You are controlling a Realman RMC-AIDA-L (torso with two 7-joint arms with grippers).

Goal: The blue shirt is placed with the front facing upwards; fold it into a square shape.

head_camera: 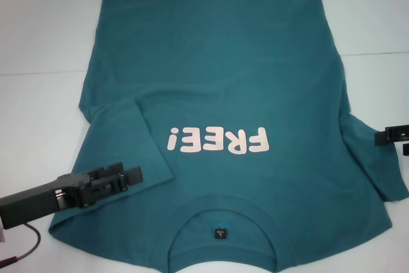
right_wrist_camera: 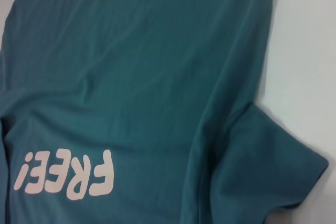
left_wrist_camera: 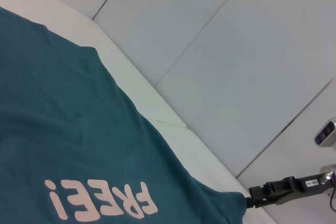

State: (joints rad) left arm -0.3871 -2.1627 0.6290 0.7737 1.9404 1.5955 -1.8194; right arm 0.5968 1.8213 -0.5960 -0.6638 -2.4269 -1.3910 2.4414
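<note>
The blue shirt lies flat on the white table, front up, with pink "FREE!" lettering and its collar nearest me. Its left sleeve is folded in over the chest. My left gripper hovers open just over that folded sleeve's near edge, holding nothing. The right sleeve spreads outward. At that sleeve's outer edge is my right gripper, which the left wrist view shows hovering near the cloth's edge. The right wrist view shows the lettering and the spread sleeve.
A white table surrounds the shirt, bare on both sides and beyond the hem. A dark cable hangs from my left arm at the near left. White wall panels stand past the table's edge.
</note>
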